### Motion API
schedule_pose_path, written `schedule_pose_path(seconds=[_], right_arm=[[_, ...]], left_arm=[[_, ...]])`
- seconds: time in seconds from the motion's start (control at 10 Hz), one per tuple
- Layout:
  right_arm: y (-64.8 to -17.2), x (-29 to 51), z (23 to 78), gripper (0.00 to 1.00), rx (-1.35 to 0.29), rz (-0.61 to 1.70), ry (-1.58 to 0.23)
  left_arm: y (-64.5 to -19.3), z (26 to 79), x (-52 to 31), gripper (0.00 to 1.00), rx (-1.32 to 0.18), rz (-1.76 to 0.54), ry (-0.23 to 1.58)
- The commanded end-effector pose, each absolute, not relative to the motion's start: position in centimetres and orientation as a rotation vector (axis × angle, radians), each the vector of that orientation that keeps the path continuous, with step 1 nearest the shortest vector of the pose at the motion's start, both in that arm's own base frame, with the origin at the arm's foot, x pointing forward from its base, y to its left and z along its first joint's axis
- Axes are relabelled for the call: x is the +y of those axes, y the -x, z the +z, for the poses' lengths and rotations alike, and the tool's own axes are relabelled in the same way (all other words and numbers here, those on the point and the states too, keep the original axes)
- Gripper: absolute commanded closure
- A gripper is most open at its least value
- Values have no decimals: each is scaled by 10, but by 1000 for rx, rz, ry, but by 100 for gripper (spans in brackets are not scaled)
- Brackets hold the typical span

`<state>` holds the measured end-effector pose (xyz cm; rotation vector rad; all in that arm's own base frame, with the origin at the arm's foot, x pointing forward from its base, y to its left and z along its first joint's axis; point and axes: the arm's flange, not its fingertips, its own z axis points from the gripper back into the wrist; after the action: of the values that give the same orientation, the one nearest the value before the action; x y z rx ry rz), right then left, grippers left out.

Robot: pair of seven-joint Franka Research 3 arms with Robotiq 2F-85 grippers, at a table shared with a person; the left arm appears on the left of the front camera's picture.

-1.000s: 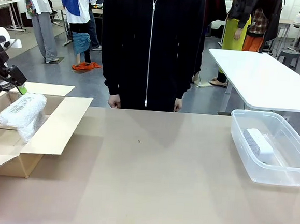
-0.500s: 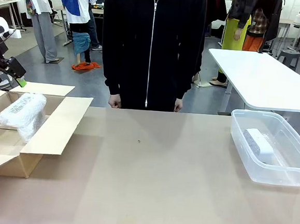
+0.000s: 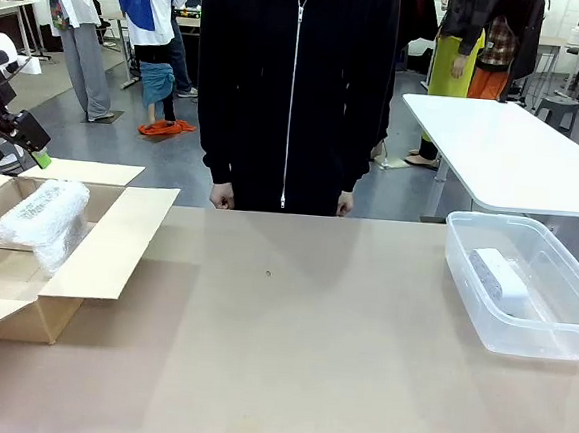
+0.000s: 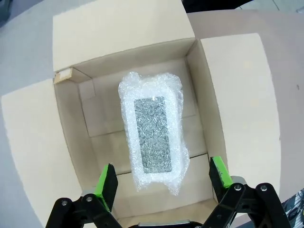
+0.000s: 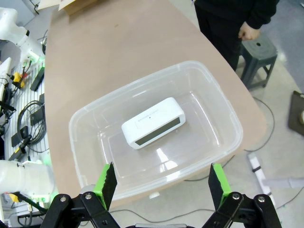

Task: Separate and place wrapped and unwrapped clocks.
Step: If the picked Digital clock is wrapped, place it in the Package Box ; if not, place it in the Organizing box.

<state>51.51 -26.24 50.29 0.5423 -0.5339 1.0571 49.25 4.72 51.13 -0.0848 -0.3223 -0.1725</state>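
Both hands (image 4: 162, 178) (image 5: 161, 183) wide open, empty

Grey floor (image 3: 124, 148) lies beyond the tan table (image 3: 298, 358); a white table (image 3: 505, 153) stands at the far right.

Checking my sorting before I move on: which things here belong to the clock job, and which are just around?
Job:
wrapped clock in cardboard box
bare clock in clear tub

Just around:
white side table
stool
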Motion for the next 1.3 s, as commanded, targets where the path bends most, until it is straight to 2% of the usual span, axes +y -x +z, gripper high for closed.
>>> schedule_pose_path(seconds=[0.0,1.2], right_arm=[[-514,-261,501,0,-535,1067,-543],[-514,-261,501,0,-535,1067,-543]], left_arm=[[-492,512,47,0,-321,-172,87],[-492,512,47,0,-321,-172,87]])
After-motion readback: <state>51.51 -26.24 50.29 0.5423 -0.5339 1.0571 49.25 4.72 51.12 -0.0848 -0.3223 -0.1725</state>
